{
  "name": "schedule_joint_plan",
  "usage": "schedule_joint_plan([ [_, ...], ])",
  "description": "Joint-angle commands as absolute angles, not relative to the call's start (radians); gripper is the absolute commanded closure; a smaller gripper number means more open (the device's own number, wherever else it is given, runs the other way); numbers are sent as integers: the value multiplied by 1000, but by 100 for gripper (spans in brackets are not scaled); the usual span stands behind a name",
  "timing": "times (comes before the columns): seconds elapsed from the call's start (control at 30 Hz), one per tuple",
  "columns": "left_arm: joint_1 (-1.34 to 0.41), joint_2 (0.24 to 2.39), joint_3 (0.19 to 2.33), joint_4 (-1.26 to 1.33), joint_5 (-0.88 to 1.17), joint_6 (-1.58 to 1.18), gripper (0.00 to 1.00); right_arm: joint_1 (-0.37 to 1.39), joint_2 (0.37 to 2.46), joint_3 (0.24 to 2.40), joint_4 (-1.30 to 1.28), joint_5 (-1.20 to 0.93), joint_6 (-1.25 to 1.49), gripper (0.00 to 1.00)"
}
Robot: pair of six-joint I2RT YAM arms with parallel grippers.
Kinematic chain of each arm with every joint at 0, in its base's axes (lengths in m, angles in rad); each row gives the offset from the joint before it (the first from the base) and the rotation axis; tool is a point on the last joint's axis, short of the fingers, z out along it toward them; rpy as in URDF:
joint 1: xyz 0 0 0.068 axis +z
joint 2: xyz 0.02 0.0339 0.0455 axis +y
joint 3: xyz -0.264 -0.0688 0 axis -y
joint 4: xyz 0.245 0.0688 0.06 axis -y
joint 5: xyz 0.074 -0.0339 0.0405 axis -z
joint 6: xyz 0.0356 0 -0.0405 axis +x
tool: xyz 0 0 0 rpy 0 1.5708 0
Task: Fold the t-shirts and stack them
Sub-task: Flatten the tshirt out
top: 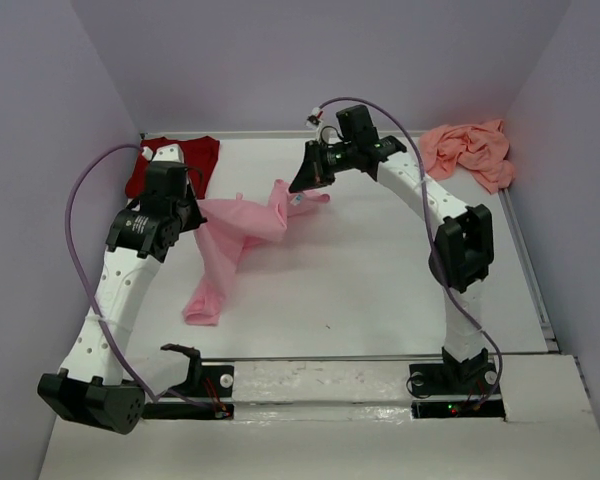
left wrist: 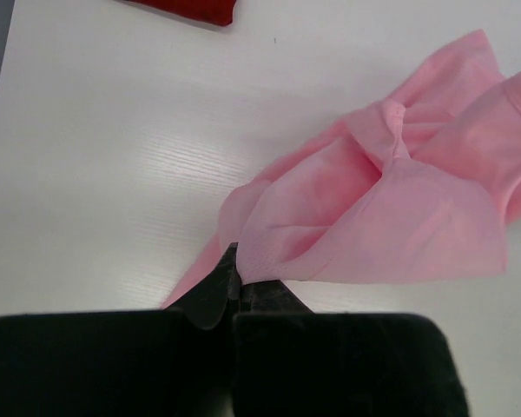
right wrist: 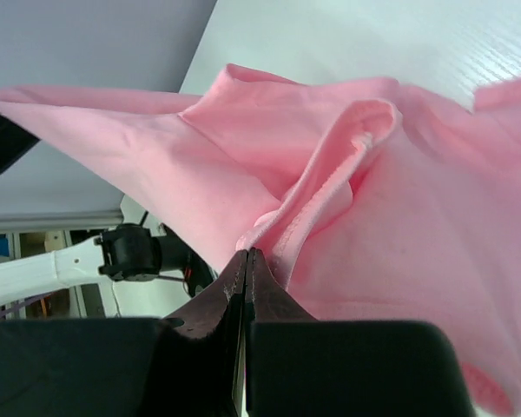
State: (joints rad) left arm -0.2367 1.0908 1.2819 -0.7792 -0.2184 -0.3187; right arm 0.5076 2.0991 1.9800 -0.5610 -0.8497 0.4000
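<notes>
Light pink t-shirt [top: 235, 235]: strung out in rumpled folds over the left-centre of the white table [top: 380, 290] and pinched at two places.
Left gripper [top: 192, 215]: jaws fully closed, nipping one edge of the light pink cloth. In its wrist view the fabric fans away from the fingertips to the right, above the tabletop.
Right gripper [top: 305, 182]: jaws pressed tight together on a rolled, stitched hem of the same shirt. In its wrist view the cloth drapes away from the grip in broad folds, raised off the table.
Long axis: a diagonal, from the far end at the right gripper down to a narrow twisted tail on the table.
Pointing: the tail points toward the near-left corner of the table. The opposite end points to the far right.
Upper span: between the two grips the cloth runs roughly left to right and sags in the middle.
Dark red t-shirt [top: 205, 160]: in the far-left corner, partly hidden behind the left gripper and just clear of the pink cloth.
Salmon-pink t-shirt [top: 470, 150]: a crumpled heap in the far-right corner beside the wall, well apart from the other two.
</notes>
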Motion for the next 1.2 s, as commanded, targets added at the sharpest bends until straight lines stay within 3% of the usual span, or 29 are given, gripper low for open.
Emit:
schedule_joint_plan([
  [0.0,-241,1101,1284,-726,-236,-291,100,499,2019,1893,-569,-841,410,100],
  [0.27,-241,1124,1328,-726,-215,-249,100,477,1815,1769,-707,-729,390,100],
  [0.47,-241,1086,1324,-739,-195,-253,100,443,1542,1658,-776,-563,425,100],
  [0.9,-242,885,1250,-854,58,-330,99,443,1016,1479,-985,-492,552,100],
  [1.17,-241,881,1393,-922,46,-287,98,443,933,1465,-1015,-427,600,100],
])
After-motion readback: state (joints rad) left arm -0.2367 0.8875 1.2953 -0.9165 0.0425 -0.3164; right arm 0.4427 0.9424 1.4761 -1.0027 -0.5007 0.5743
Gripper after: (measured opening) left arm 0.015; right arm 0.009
